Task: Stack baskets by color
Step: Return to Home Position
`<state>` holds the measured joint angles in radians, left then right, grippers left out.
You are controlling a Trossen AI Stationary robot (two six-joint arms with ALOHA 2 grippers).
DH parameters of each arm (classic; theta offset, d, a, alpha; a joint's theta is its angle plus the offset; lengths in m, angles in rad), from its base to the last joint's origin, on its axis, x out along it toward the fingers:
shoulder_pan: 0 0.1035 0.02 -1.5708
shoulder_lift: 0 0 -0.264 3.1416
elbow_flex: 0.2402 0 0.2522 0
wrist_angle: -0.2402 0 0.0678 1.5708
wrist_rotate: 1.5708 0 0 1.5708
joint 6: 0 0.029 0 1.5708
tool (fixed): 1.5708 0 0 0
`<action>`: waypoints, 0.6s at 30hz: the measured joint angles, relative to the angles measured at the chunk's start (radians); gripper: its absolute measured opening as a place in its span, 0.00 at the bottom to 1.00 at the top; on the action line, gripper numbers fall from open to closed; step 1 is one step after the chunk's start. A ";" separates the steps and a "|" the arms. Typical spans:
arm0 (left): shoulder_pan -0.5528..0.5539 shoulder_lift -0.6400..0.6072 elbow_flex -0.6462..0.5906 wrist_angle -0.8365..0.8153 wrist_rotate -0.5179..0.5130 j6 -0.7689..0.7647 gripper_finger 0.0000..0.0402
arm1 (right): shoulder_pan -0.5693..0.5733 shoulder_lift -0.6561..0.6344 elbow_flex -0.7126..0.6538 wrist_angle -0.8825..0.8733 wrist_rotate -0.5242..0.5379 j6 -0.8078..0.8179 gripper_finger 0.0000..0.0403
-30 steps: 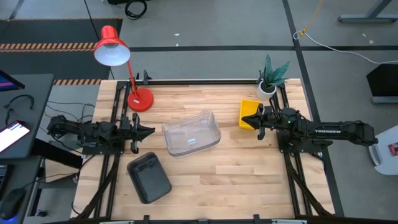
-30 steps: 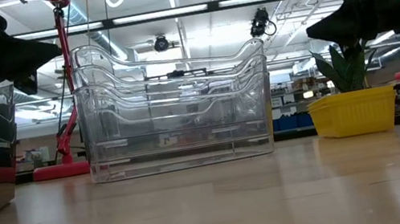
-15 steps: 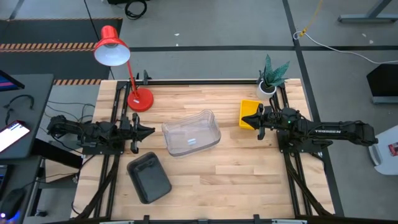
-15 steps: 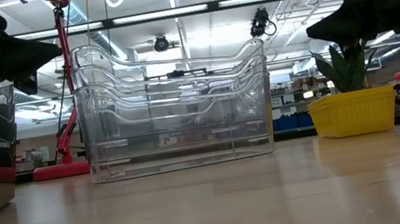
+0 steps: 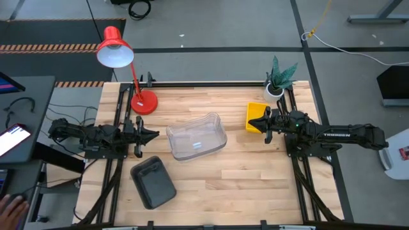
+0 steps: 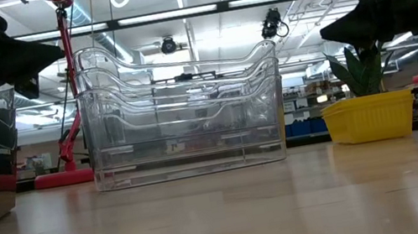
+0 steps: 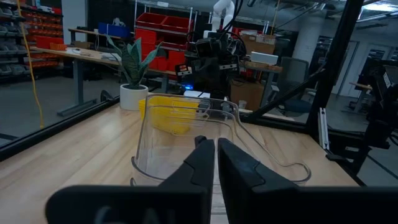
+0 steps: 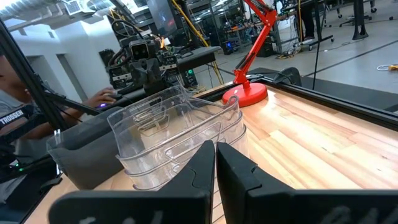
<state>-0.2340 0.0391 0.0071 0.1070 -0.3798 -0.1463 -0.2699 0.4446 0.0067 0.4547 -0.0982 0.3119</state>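
A nested stack of clear baskets (image 5: 197, 136) stands on its base at the table's middle. A dark grey basket stack (image 5: 153, 183) rests on the table near the front left. A yellow basket stack (image 5: 256, 115) sits at the right, just beside my right gripper (image 5: 265, 123). My left gripper (image 5: 153, 134) hovers shut above the table at the left, pointing level at the clear baskets (image 7: 186, 140). My right gripper (image 8: 215, 152) is shut too, level, pointing across the table at the clear baskets (image 8: 180, 134). Neither holds anything.
A red desk lamp (image 5: 128, 70) stands at the far left of the table, a small potted plant (image 5: 278, 80) at the far right corner. Bare wood lies in front of the clear baskets. A person's hand (image 5: 9, 206) shows off the table at the left.
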 joint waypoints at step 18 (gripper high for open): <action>0.000 0.000 0.000 0.000 0.000 0.000 0.07 | 0.000 0.000 0.000 0.000 0.000 0.000 0.06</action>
<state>-0.2342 0.0391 0.0071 0.1070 -0.3798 -0.1463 -0.2699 0.4446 0.0066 0.4549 -0.0982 0.3119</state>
